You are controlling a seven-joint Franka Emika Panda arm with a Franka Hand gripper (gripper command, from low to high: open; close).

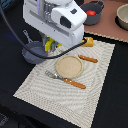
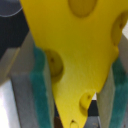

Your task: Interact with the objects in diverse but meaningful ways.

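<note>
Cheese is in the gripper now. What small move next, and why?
Probably carry the cheese toward the grey pot and lower it there. The wrist view shows the wedge clamped between the gripper's pads, so the grasp looks secure. In the exterior view the pot sits at the left of the mat, close to the wedge.

We see smooth, slightly glossy yellow plastic on the cheese wedge (image 2: pixel 82 55), and teal, rough-looking foam on the pincer's pads (image 2: pixel 42 85). The placemat (image 1: pixel 90 95) looks like woven, matt cloth; the plate (image 1: pixel 68 66) a matt tan; the arm's shell (image 1: pixel 55 20) glossy white plastic.
</note>
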